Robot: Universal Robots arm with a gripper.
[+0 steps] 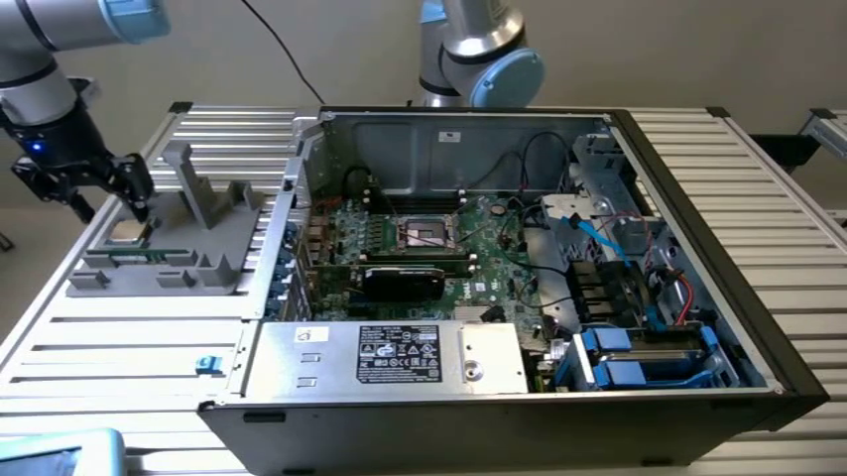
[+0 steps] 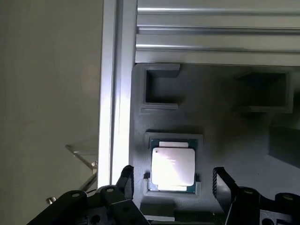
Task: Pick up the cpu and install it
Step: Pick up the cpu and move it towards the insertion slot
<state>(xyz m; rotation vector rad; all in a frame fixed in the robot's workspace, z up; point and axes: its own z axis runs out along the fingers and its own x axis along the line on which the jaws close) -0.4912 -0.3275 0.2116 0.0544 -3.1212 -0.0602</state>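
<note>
The cpu (image 2: 173, 167), a small square chip with a shiny silver top and a greenish rim, lies flat in a pocket of the grey holder (image 2: 220, 122). In the exterior view the cpu (image 1: 127, 234) sits at the holder's (image 1: 179, 260) left end. My gripper (image 1: 113, 209) hangs just above it, open, with one black finger on each side of the chip and nothing gripped. From the wrist, the gripper (image 2: 174, 183) straddles the chip with its fingers (image 2: 221, 180) apart from it. The motherboard's bare socket (image 1: 425, 233) shows inside the open computer case (image 1: 781, 327).
The grey holder has upright posts (image 1: 198, 188) and other empty pockets (image 2: 161, 86). A black card (image 1: 404, 278) stands on the motherboard below the socket. A silver box with a black label (image 1: 397, 357) fills the case's front left. A second arm's base (image 1: 479, 59) stands behind the case.
</note>
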